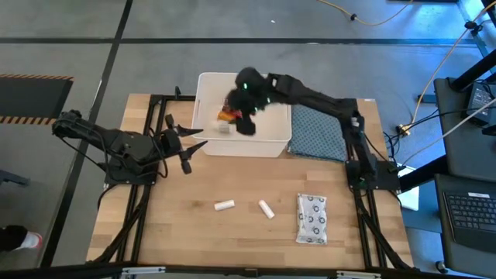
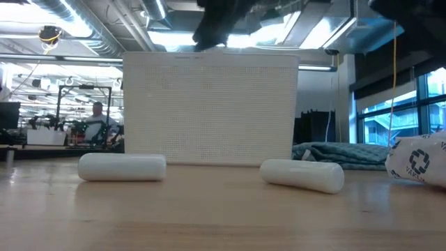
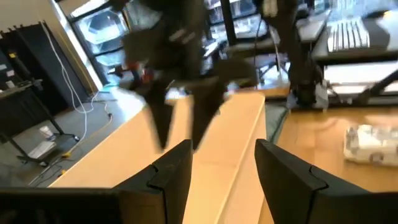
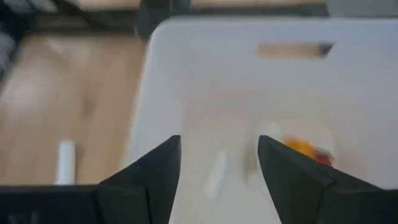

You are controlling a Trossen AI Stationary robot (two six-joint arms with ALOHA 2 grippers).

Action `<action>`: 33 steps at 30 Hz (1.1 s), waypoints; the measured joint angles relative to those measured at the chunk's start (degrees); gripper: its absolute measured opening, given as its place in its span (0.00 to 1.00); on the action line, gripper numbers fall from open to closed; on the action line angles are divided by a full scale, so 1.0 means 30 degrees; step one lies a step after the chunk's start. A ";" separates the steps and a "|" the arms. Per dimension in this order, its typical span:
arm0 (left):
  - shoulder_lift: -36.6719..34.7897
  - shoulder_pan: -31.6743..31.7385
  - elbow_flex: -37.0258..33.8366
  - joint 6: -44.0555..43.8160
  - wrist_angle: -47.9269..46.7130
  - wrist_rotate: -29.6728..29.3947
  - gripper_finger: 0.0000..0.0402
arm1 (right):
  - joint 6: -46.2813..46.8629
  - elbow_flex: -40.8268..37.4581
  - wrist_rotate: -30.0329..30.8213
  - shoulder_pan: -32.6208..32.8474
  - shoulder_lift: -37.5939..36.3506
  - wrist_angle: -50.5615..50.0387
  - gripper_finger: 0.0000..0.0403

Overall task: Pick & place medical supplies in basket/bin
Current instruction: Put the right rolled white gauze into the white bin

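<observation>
High view shows the right gripper, jaws apart and empty, over the white tub holding some supplies, while two white cylinders and the soft white package remain on the table.

A blue-grey patterned cloth lies on the wooden table; 1 laptop sits nearby.
</observation>
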 joint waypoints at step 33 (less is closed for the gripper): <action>-0.0608 0.0000 0.0000 -0.0801 -0.2824 0.4149 0.42 | 2.0283 -1.5819 0.7169 1.2723 -0.2559 0.4874 0.52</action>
